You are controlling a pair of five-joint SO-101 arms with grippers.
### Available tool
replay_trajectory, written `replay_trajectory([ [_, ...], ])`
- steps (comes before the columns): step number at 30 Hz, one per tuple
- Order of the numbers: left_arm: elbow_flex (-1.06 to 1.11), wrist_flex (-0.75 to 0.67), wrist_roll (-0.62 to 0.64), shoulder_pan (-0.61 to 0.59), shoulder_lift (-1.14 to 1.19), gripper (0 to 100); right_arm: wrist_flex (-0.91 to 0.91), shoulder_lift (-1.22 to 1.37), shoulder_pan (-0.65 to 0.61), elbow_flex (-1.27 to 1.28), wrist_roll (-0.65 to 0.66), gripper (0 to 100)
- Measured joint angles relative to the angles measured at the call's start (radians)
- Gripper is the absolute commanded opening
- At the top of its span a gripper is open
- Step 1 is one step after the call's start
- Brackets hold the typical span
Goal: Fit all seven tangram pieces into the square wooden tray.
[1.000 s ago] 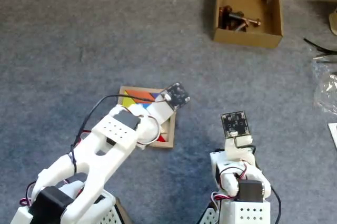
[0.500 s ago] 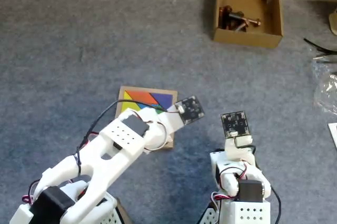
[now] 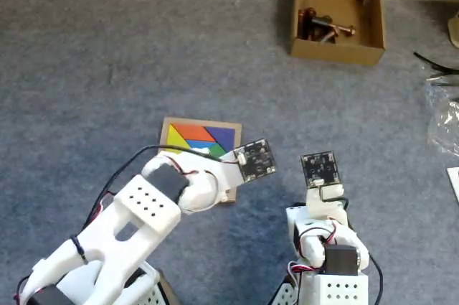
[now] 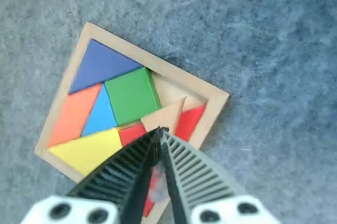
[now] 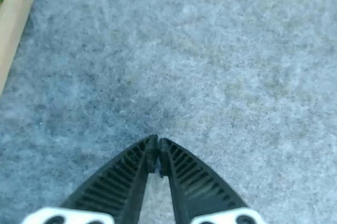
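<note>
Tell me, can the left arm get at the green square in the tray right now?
Probably yes. The left hand hangs closed over the wooden tray, its tip beside the green square, with a plain wood-coloured piece between them. It would have to open first.

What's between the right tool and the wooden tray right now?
Bare grey carpet. In the right wrist view, nothing lies on the stretch from the right tool to the wooden tray rim.

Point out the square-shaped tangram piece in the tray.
The green piece, near the tray's middle. It has four even sides; the dark blue piece, yellow piece and light blue piece are triangles.
</note>
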Motion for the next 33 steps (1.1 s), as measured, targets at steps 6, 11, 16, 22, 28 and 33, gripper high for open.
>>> replay_trajectory([
  [6, 0.015, -0.018, -0.005, -0.101, 0.048, 1, 0.000, 0.000, 0.000, 0.000, 0.000, 0.5],
  [11, 0.015, -0.028, -0.012, -0.109, 0.147, 1, 0.000, 0.000, 0.000, 0.000, 0.000, 0.5],
  [16, 0.015, -0.064, -0.037, -0.152, 0.219, 1, 0.000, 0.000, 0.000, 0.000, 0.000, 0.5],
  [22, 0.015, -0.064, -0.041, -0.161, 0.229, 1, 0.000, 0.000, 0.000, 0.000, 0.000, 0.5],
  [28, 0.015, -0.064, -0.041, -0.132, 0.229, 1, 0.000, 0.000, 0.000, 0.000, 0.000, 0.5],
  [33, 0.015, -0.064, -0.041, -0.117, 0.229, 1, 0.000, 0.000, 0.000, 0.000, 0.000, 0.5],
])
